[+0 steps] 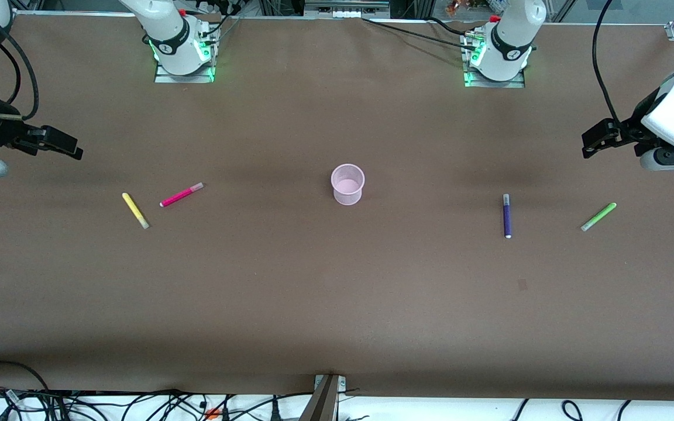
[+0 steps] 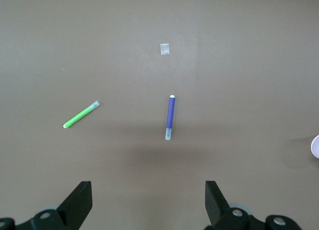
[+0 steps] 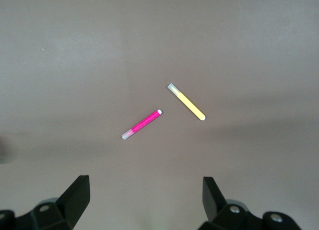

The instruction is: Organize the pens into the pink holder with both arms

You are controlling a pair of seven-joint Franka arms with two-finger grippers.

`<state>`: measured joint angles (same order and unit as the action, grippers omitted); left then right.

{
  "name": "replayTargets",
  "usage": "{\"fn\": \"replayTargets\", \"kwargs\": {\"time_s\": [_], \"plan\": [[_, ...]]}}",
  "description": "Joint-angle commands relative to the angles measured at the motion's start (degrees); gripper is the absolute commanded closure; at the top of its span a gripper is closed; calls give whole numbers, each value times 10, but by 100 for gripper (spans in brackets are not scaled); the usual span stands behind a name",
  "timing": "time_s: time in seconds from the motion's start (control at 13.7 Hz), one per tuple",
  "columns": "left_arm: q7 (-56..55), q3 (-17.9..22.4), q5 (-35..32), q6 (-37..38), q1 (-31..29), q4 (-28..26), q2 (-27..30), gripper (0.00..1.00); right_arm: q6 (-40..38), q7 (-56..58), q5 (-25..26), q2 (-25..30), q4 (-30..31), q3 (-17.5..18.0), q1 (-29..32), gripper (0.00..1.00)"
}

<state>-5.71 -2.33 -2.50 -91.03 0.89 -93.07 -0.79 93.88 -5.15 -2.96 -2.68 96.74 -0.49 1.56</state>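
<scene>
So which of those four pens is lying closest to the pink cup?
The magenta pen. Its pale end points toward the cup, and it lies closer than the purple pen; the yellow and green pens lie farther out.

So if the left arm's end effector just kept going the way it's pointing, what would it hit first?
Probably the bare table. The left end effector, open and empty, looks down at it, with the purple pen nearest ahead and the green pen beside that. Depth is unclear, so it might touch the purple pen instead.
</scene>
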Motion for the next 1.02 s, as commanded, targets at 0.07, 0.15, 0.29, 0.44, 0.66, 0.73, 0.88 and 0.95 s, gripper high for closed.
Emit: {"fn": "replayTargets", "kwargs": {"time_s": [0.07, 0.15, 0.29, 0.44, 0.66, 0.73, 0.88, 0.95], "plan": [[8, 0, -11, 16, 3, 19, -10, 0, -5, -65, -3, -28, -8, 3, 6, 0], [8, 0, -11, 16, 2, 19, -11, 0, -4, -73, -3, -39, -5, 3, 6, 0], [9, 0, -7, 16, -3, 20, -16, 0, 23, -110, -3, -59, 12, 3, 6, 0], [9, 0, -6, 13, -1, 21, -19, 0, 79, -119, -3, -65, 57, -4, 6, 0], [9, 0, -4, 14, 6, 20, -29, 0, 173, -148, -3, -65, 143, -6, 9, 0], [9, 0, -4, 12, 8, 21, -35, 0, 197, -163, -3, -65, 166, -5, 8, 0], [9, 0, -5, 11, 11, 21, -43, 0, 243, -189, -3, -69, 199, -4, 8, 1], [8, 0, -5, 16, 11, 21, -56, 0, 256, -193, -3, -70, 209, -3, 7, 1]]}}
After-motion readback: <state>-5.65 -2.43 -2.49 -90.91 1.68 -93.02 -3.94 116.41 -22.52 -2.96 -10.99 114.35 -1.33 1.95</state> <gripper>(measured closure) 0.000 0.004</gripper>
